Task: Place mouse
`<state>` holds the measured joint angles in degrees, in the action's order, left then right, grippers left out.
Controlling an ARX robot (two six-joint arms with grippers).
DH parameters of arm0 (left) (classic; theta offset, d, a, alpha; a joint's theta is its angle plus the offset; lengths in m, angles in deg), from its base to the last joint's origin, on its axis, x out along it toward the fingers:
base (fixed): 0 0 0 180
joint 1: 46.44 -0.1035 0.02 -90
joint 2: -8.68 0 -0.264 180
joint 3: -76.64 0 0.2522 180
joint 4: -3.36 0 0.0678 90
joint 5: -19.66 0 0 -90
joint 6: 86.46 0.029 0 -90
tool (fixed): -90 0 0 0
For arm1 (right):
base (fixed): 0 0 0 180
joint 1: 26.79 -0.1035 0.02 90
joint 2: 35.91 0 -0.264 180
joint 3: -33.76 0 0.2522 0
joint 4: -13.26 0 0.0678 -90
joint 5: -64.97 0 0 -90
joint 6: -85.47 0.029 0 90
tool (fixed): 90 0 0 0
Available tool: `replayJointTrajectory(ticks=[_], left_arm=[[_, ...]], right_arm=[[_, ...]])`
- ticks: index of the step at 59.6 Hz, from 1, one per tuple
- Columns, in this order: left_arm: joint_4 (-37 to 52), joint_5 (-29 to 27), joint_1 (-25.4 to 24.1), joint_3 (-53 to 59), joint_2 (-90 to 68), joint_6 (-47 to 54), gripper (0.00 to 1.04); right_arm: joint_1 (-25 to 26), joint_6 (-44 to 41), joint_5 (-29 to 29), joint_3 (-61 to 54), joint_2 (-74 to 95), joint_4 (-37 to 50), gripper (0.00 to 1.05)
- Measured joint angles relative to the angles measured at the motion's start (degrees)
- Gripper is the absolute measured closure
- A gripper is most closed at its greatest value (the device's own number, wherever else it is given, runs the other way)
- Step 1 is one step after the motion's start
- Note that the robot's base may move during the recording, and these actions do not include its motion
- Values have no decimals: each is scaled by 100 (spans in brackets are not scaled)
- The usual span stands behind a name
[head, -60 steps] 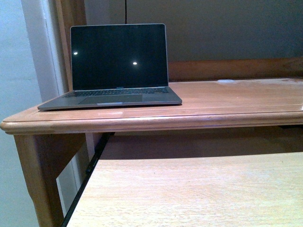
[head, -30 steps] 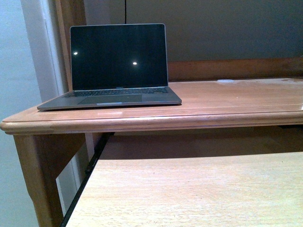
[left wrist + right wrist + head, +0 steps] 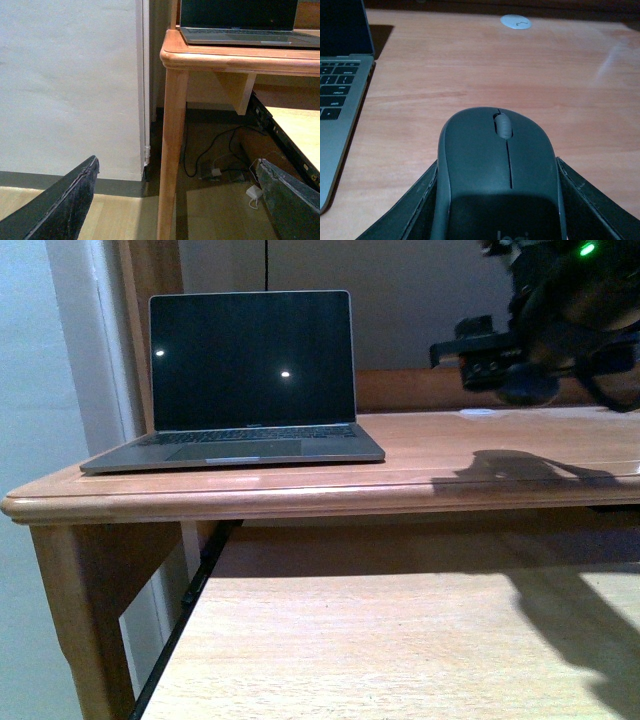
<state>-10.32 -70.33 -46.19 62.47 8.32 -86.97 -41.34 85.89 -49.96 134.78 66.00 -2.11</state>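
Note:
The mouse (image 3: pixel 497 165) is dark grey, domed and cordless, with a scroll wheel. My right gripper (image 3: pixel 500 200) is shut on it, one dark finger on each side, and holds it above the wooden desk top (image 3: pixel 470 75), to the right of the laptop (image 3: pixel 340 100). In the front view my right arm (image 3: pixel 545 330) hangs over the desk's right part and casts a shadow on it; the mouse cannot be made out there. My left gripper (image 3: pixel 175 200) is open and empty, low beside the desk leg (image 3: pixel 170 150).
The open laptop (image 3: pixel 250 370) with a dark screen stands on the desk's (image 3: pixel 400 490) left part. A small white disc (image 3: pixel 515 21) lies near the desk's back edge. A lower wooden surface (image 3: pixel 400 640) lies in front. Cables (image 3: pixel 215 165) lie on the floor.
My right arm has come into the front view at the upper right, above the desk, and its shadow now falls on the desk top. The laptop has not moved.

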Motion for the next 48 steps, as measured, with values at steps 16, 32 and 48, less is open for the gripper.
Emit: replayJointTrajectory(ticks=[16, 32, 48], left_arm=[[0, 0, 0, 0, 0, 0, 8], [0, 0, 0, 0, 0, 0, 8], [0, 0, 0, 0, 0, 0, 8]], right_arm=[[-13, -212, -680, 975, 1145, -66, 47], [13, -225, -595, 1119, 1582, -13, 25], [96, 184, -87, 723, 1349, 448, 7]])
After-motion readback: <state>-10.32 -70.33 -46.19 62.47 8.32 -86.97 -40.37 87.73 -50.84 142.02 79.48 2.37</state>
